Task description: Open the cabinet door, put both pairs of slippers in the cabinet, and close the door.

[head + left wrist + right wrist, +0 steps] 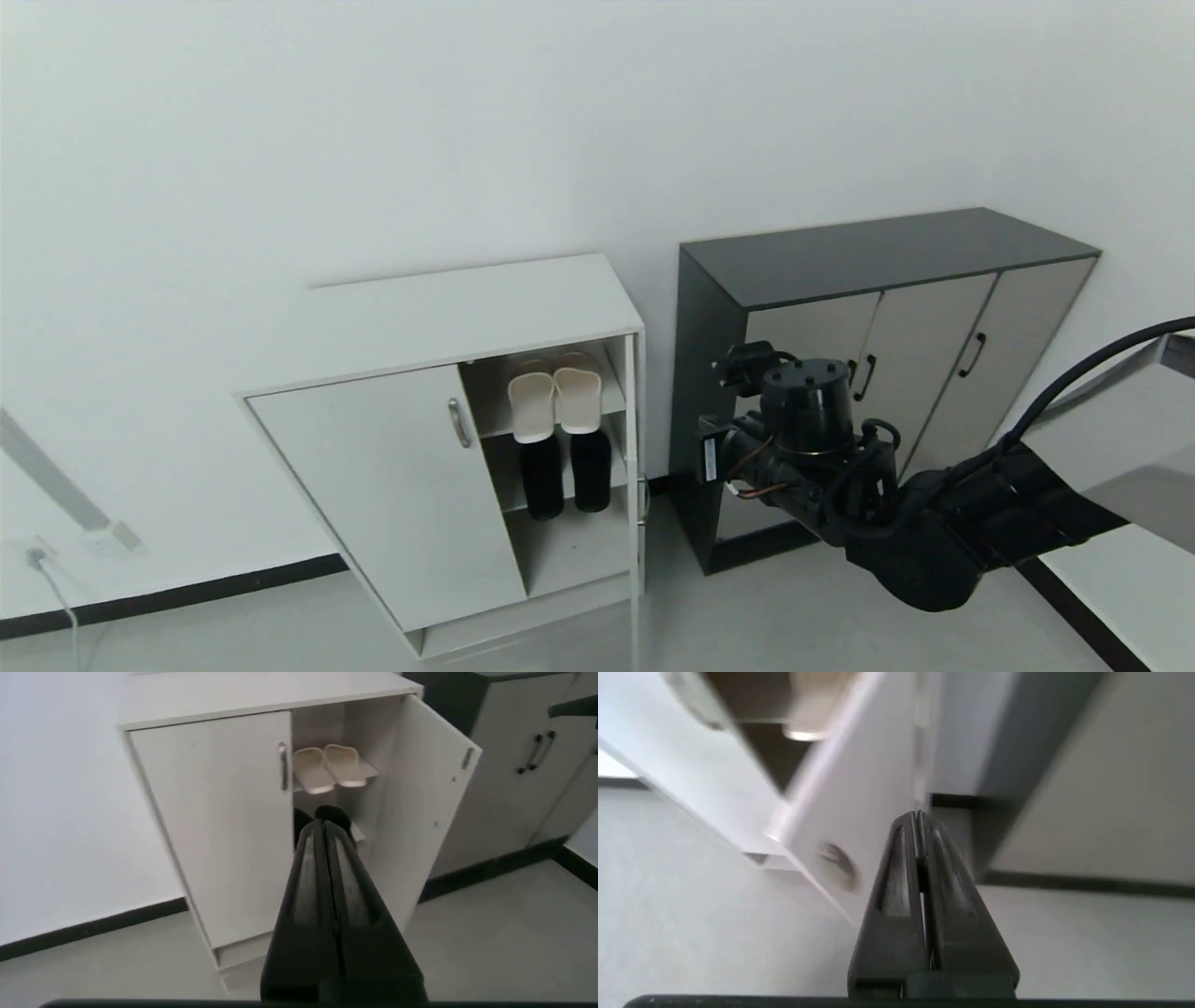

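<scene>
Both pairs lay in the white cabinet: cream slippers on the upper shelf, black slippers on the shelf below, and the right-hand door stood open. The right gripper, pinched shut on nothing, sat close to that door's outer face; the left gripper, likewise closed and empty, faced the opening. A push might skid along the smooth panel, or the door might catch the cream ends, which seemed to overhang their shelf. The floor was pale grey and the wall white, with a dark cabinet just beside.

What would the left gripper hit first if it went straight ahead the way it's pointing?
Likely the black slippers inside the open cabinet, under the cream pair; depth is unclear.
</scene>
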Available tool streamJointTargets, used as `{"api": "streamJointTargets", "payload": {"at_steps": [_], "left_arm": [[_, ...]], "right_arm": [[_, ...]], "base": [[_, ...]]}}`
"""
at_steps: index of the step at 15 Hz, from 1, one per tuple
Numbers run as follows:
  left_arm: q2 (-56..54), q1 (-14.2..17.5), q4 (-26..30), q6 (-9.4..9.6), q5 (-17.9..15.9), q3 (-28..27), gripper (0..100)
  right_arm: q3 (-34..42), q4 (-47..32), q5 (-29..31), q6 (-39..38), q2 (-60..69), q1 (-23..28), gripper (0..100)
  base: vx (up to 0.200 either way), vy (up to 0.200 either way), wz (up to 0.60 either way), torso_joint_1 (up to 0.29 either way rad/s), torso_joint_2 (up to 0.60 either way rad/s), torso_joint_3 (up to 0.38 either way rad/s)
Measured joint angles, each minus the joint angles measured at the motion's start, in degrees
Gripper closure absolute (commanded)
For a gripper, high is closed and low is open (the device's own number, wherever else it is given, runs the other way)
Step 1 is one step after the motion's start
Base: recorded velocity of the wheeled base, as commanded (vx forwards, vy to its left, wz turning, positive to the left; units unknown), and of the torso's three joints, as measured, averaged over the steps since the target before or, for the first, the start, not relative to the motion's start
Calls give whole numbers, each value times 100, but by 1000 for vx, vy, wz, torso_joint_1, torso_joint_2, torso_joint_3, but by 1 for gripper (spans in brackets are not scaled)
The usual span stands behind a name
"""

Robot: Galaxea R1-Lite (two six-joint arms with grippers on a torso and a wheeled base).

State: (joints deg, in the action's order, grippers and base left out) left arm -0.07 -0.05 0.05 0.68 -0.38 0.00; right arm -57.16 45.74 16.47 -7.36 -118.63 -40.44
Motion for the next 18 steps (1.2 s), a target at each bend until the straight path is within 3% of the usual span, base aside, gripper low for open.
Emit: {"api": "streamJointTargets", "payload": {"at_steps": [7, 18], "left_arm": [[0, 5, 0, 2, -5, 0, 100], [0, -5, 9, -2, -2, 0, 100]], "right_arm": [[11, 87, 0, 22, -6, 61, 100], [116, 89, -51, 608, -216, 720, 100]], "base": [[0, 0, 0, 0, 0, 0], [0, 0, 0, 0, 0, 0]]}}
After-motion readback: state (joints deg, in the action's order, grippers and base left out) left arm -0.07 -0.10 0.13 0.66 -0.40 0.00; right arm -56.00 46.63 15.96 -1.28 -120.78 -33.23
